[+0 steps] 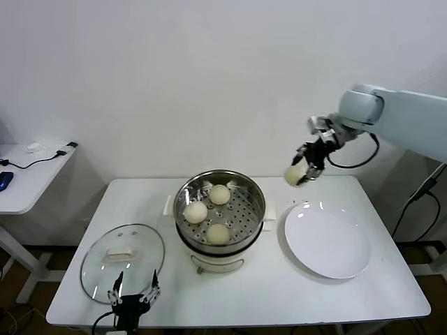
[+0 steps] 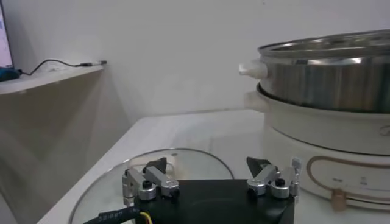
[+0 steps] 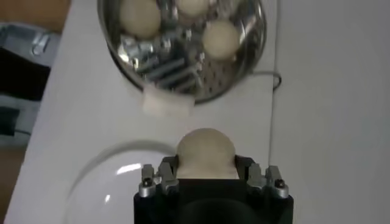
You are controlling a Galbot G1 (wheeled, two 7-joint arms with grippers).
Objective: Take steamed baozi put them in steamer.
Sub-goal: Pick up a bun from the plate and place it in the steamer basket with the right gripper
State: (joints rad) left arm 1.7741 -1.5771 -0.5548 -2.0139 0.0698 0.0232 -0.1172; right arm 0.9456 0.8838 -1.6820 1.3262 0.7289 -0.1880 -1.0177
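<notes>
The steamer (image 1: 256, 201) stands mid-table, a shiny steel pot on a cream base, with three baozi (image 1: 195, 211) on its perforated tray. It also shows in the right wrist view (image 3: 241, 67) and the left wrist view (image 2: 329, 85). My right gripper (image 1: 302, 174) is shut on a fourth baozi (image 3: 205, 152) and holds it in the air, right of the steamer and above the far edge of the white plate (image 1: 328, 244). My left gripper (image 1: 134, 296) is open and empty at the table's front left, by the glass lid (image 1: 98, 269).
The round glass lid (image 2: 103, 189) lies flat at the front left of the table. A side table (image 1: 28, 174) with cables stands at the far left. A wall runs behind the table.
</notes>
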